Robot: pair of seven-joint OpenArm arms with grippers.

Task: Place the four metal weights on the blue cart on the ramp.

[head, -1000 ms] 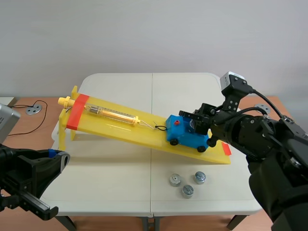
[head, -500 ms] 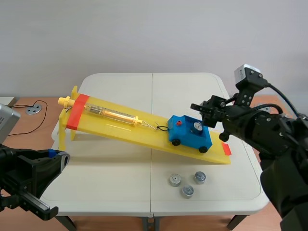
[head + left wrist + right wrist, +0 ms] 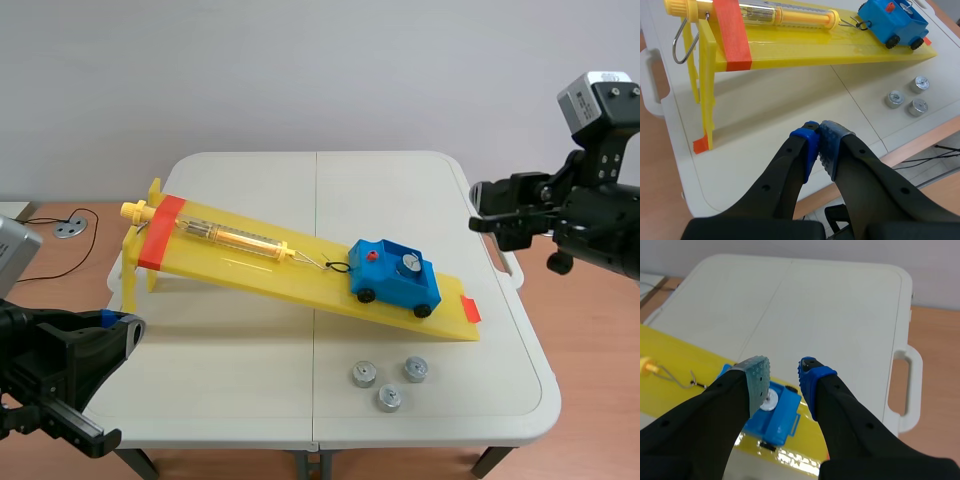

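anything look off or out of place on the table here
Nothing looks damaged, spilled or askew. The blue plastic cart sits wheels-down on the yellow ramp with one round metal weight aboard; three more weights stand upright on the white table.

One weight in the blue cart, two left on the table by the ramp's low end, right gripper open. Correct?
Not quite: three metal weights are left on the table, not two. The scene view shows them clustered by the low end of the ramp. The rest holds: one weight sits in the blue cart, and the right gripper is open.
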